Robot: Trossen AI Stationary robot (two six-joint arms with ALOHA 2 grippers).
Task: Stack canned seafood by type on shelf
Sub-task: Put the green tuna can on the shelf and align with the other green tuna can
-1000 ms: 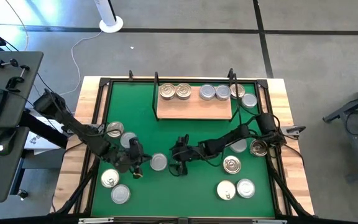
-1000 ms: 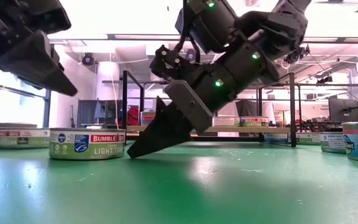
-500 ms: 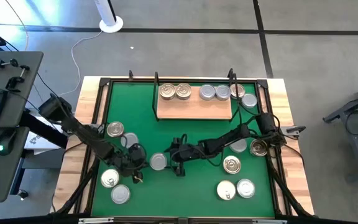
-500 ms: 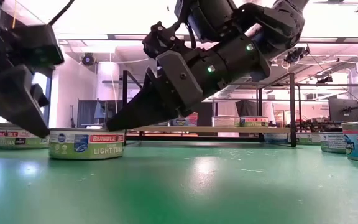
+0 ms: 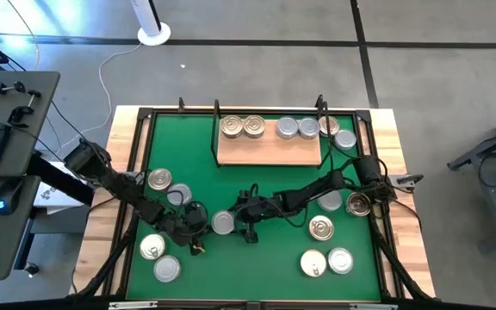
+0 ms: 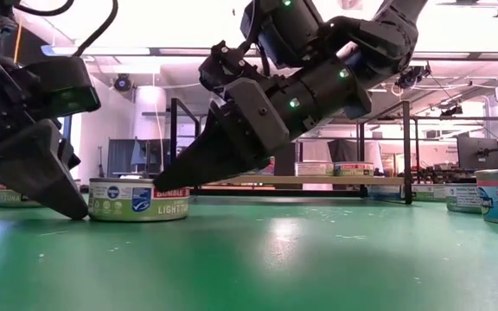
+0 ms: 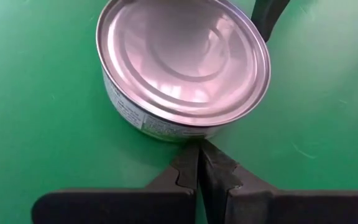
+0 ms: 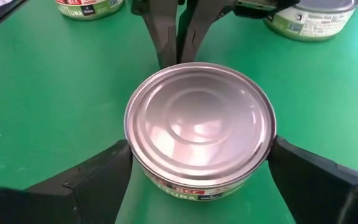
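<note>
A silver-lidded can (image 5: 223, 223) stands on its base on the green mat (image 5: 265, 267), between my two grippers. My left gripper (image 7: 199, 150), shut, is at the can's left side (image 6: 76, 207). My right gripper (image 8: 199, 146) is open, with one finger on each side of the same can (image 8: 201, 124). The shelf (image 5: 269, 148) is a tan board at the far side. On it stand two gold-lidded cans (image 5: 243, 127) and silver-lidded ones (image 5: 298, 128) in a row. My left gripper's shut fingertips (image 7: 194, 158) meet the can's side wall (image 7: 180, 137) low down, slanting down from the table's left. The can stands upright on the mat. My right gripper's fingers (image 8: 107, 168) lie close along the can's two opposite sides; I cannot tell whether they touch.
Loose cans lie about the mat: two at left (image 5: 159, 180), two at the near left (image 5: 151, 248), several at right (image 5: 321, 228) and near right (image 5: 340, 260). One more stands beside the shelf's right upright (image 5: 345, 139). A black frame (image 5: 140, 155) rims the mat.
My left gripper, still shut, has come down and toward the table's right, up to the can's side. The can has slid a little rightward along the mat, in between my right gripper's open fingers. My right gripper has swung toward the can while staying in place.
</note>
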